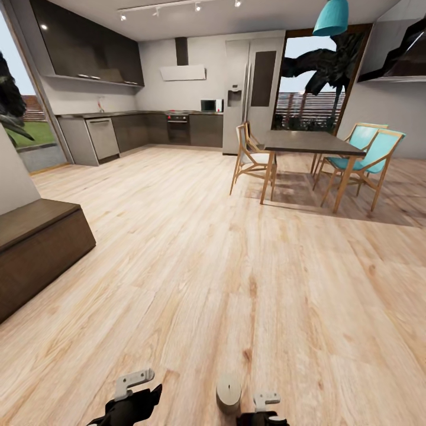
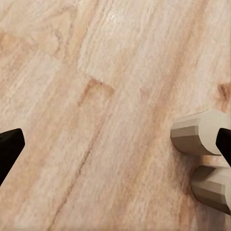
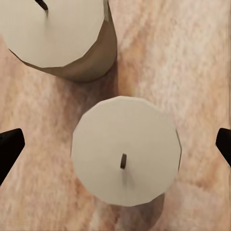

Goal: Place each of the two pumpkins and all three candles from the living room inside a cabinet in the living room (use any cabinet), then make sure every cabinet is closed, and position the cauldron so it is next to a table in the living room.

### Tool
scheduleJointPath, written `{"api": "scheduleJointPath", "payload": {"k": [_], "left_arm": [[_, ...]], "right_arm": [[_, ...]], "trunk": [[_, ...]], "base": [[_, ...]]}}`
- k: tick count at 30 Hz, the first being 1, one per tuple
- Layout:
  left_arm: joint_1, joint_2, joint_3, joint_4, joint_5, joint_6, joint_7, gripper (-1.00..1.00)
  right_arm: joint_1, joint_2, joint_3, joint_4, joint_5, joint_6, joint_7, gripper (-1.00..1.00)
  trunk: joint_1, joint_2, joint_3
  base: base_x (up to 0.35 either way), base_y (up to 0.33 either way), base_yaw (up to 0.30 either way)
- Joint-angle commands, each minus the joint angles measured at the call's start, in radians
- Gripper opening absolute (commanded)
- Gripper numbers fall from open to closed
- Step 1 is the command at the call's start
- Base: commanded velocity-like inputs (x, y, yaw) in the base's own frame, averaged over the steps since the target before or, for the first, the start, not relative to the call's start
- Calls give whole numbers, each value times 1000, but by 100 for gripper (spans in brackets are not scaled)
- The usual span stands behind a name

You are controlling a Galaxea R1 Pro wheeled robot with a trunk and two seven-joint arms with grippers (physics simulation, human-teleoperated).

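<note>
Head view: the robot stands on a light wood plank floor (image 1: pixel 236 284). A beige candle (image 1: pixel 228 394) stands upright on the floor at the lower edge of the view, just beside the right gripper (image 1: pixel 263 408) and to the right of the left gripper (image 1: pixel 133 384). The end of the dark brown cabinet (image 1: pixel 35 248) sits at the left, well apart from the candle. A dining desk (image 1: pixel 307 142) with wooden chairs (image 1: pixel 361 157) stands farther back on the right; a kitchen with dark units (image 1: pixel 136 130) lines the rear wall.

Right wrist view: the right gripper looks straight down on one candle (image 3: pixel 126 150), wick visible, positioned between the two dark fingertips (image 3: pixel 9 149). The jaws are spread wide and grip nothing. A second candle (image 3: pixel 57 33) stands just beside the first.

Left wrist view: the left gripper's fingertips (image 2: pixel 8 151) are wide apart over bare floor, holding nothing. Two candles (image 2: pixel 197 132) (image 2: pixel 214 185) stand close together near one fingertip.
</note>
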Motion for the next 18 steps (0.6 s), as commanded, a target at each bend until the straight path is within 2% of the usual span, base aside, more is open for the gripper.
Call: {"api": "scheduleJointPath", "payload": {"k": [1,4,10,18], "left_arm": [[0,0,-1,-2,11,3,9,100],[1,0,-1,-2,11,4,9,100],[1,0,-1,-2,11,4,9,100],[1,0,-1,-2,11,4,9,100]], "right_arm": [[-1,-1,8,-2,-8,2,-8,100],[-1,-1,8,-3,-8,-1,-9,100],[-2,-1,8,-3,-9,-3,-9,100],[-2,-2,8,-3,-9,-4,-9,100]], "trunk": [[0,0,-1],[0,0,-1],[3,-2,-24],[3,-2,-24]], "base": [[0,0,0],[0,0,0],[0,0,0],[0,0,0]]}}
